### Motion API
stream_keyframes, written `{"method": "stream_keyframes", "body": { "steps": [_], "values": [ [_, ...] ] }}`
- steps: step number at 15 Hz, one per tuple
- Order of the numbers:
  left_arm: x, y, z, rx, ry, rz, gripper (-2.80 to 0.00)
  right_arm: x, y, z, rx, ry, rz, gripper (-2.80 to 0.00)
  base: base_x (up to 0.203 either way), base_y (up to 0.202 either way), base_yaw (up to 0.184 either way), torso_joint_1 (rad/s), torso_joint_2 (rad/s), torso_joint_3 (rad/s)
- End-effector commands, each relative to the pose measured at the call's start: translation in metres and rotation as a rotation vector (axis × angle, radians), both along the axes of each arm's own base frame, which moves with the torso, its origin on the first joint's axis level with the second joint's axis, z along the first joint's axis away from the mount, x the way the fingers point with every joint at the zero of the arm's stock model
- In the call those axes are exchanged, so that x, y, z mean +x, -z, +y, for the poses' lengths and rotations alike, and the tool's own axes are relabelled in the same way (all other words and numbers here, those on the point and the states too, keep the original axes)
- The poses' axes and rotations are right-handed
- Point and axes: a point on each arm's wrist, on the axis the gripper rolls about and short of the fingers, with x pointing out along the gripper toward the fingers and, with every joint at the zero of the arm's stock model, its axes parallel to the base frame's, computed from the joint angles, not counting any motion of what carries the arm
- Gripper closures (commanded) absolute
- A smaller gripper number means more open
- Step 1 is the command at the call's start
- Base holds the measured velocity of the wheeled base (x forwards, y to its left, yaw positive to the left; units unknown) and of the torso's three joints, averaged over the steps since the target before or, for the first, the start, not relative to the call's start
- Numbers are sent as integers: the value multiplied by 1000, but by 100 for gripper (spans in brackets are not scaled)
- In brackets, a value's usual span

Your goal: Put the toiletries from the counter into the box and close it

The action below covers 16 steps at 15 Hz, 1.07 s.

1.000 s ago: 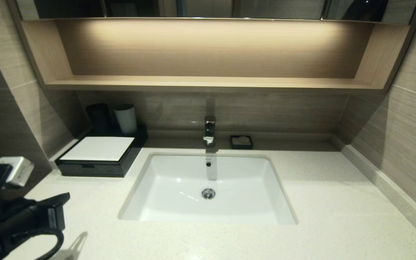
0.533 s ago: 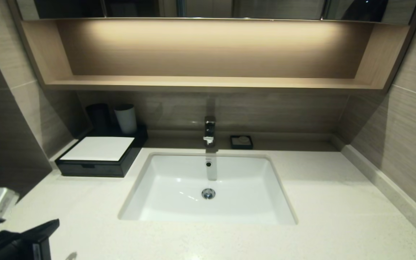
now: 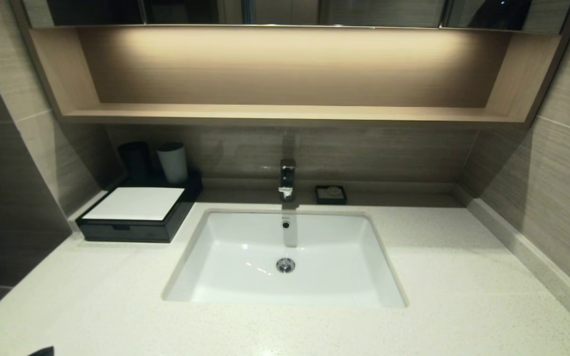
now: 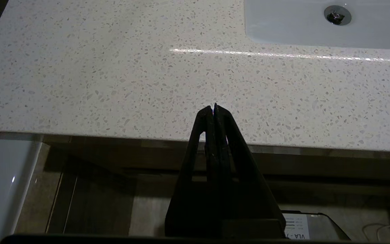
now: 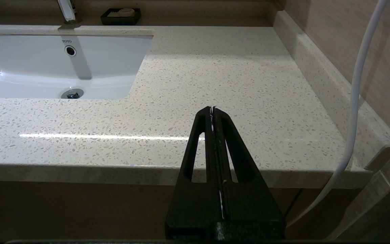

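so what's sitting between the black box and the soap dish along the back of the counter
In the head view, only the faucet stands between the box and the soap dish, just behind the sink. No toiletries lie on that stretch of counter.

Box (image 3: 134, 213) on counter (image 3: 463, 277) left of sink (image 3: 285, 257) (cups (image 3: 172, 162) behind), soap dish (image 3: 331, 194) right of faucet (image 3: 287, 179).
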Motion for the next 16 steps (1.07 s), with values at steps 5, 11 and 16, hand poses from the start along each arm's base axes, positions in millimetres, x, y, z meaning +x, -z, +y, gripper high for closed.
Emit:
{"method": "stream_keyframes", "body": {
  "steps": [5,11,16],
  "values": [
    [-28,-4,4,42,-31,-190,0,0,0,0,-1,0,1,0,0,0,0,0,0,0],
    [-44,8,5,71,-42,-270,0,0,0,0,-1,0,-1,0,0,0,0,0,0,0],
    [-54,18,5,113,-26,-307,0,0,0,0,-1,0,0,0,0,0,0,0,0,0]
  ]
}}
